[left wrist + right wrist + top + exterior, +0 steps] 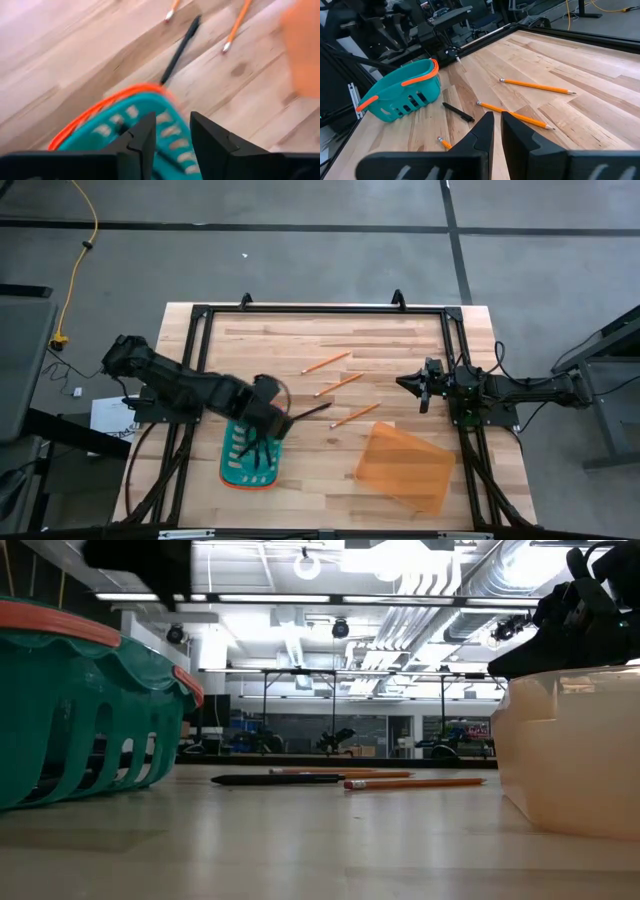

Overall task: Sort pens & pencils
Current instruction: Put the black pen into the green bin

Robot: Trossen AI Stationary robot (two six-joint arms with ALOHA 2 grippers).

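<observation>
Table (pixel 300 480), light wood: three orange-yellow pencils (pixel 338 386) lie apart in a slanting row at its middle; one dark pen (pixel 308 414) lies just beside the teal basket (pixel 236 470), which stands near the table's front-left edge, and an orange translucent bin (pixel 405 465) stands toward the front-right corner. Left gripper (pixel 262 442) hangs over the basket, fingers (pixel 145 142) spread, nothing between them. Right gripper (pixel 415 385) waits by the right edge, jaws pressed nearly together, holding nothing.

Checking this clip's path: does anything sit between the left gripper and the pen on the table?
Nothing visible does. The left gripper, jaws apart, hangs over the teal basket; the pen lies just past the basket's rim on bare wood.
</observation>
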